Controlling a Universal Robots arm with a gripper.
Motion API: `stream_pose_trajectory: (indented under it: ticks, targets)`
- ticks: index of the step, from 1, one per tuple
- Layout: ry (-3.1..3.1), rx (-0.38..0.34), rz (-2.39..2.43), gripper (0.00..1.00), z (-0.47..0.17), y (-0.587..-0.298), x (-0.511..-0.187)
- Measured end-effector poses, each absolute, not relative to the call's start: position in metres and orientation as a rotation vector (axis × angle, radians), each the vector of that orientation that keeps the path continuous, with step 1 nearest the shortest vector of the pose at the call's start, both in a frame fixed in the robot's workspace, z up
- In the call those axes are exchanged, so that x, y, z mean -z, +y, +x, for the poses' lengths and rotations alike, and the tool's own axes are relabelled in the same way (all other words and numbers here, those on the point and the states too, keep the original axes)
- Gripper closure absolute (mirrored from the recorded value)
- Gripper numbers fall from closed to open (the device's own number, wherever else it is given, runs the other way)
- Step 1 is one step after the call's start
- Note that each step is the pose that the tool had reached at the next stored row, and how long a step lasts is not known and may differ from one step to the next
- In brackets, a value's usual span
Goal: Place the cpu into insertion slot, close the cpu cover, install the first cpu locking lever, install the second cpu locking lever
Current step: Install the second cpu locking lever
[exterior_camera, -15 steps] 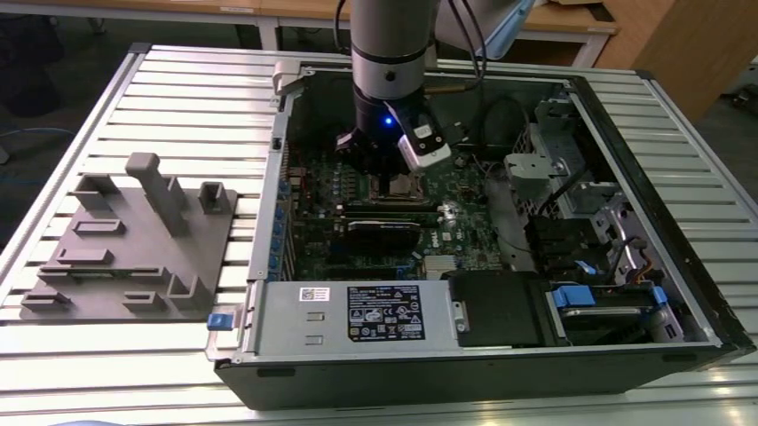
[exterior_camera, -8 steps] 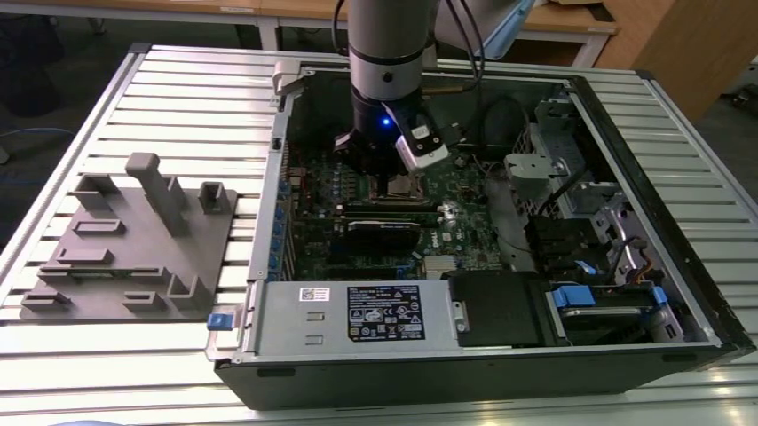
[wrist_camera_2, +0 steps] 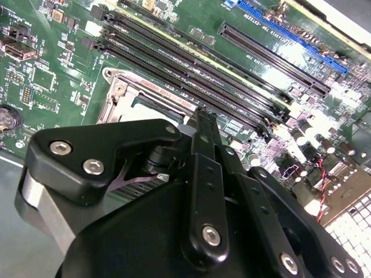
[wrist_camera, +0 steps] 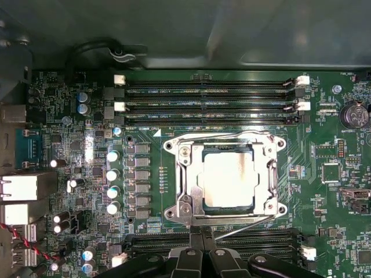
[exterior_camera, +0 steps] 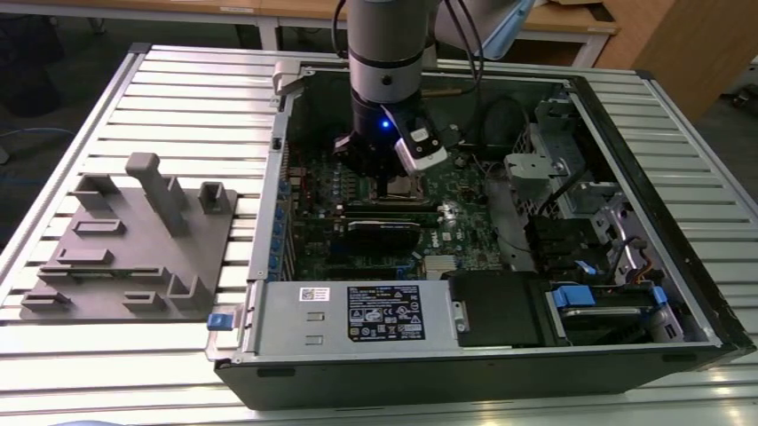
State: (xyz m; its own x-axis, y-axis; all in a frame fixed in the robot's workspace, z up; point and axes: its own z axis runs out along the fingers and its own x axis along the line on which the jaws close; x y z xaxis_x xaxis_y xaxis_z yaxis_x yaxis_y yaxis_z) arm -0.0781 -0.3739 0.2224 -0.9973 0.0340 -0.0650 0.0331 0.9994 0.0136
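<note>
In the first wrist view the cpu [wrist_camera: 227, 175] lies flat in the insertion slot [wrist_camera: 272, 174], its pale metal top showing through the window of the cpu cover [wrist_camera: 186, 174], which is folded down over it. A thin locking lever [wrist_camera: 246, 230] runs slanted along the socket edge nearest the tool [wrist_camera: 202, 237], and it looks not fully tucked home, though I cannot tell for certain whether either lever is latched.

The tool's fingertips [wrist_camera: 196, 231] are drawn together with no gap visible between them, holding nothing, and sit at the socket's edge close to that lever. In the exterior view the arm stands straight down into the open computer case [exterior_camera: 663, 266] on the slatted tabletop [exterior_camera: 142, 89], with the tool [exterior_camera: 391, 173] low over the motherboard [exterior_camera: 462, 191].

The main risk, as I judge it, is the narrow tip slipping off the thin lever while pushing it: the wire is springy, and a slip would drive the fingers into the memory slots [wrist_camera: 208, 104] or the small parts beside the socket (the row of capacitors [wrist_camera: 113, 179] lies just to its left in the first wrist view). A lever pushed sideways without being pressed down first could miss its hook and spring back up. Excess downward force on the cover could also stress the chip or the contacts beneath it.
</note>
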Motion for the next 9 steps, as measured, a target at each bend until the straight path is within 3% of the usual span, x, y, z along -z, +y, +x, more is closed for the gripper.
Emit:
stream_pose_trajectory:
  ticks: [9]
  targets:
    - [3.076, -0.019, 0.052, 0.90, -0.0810, -0.3739, -0.2216]
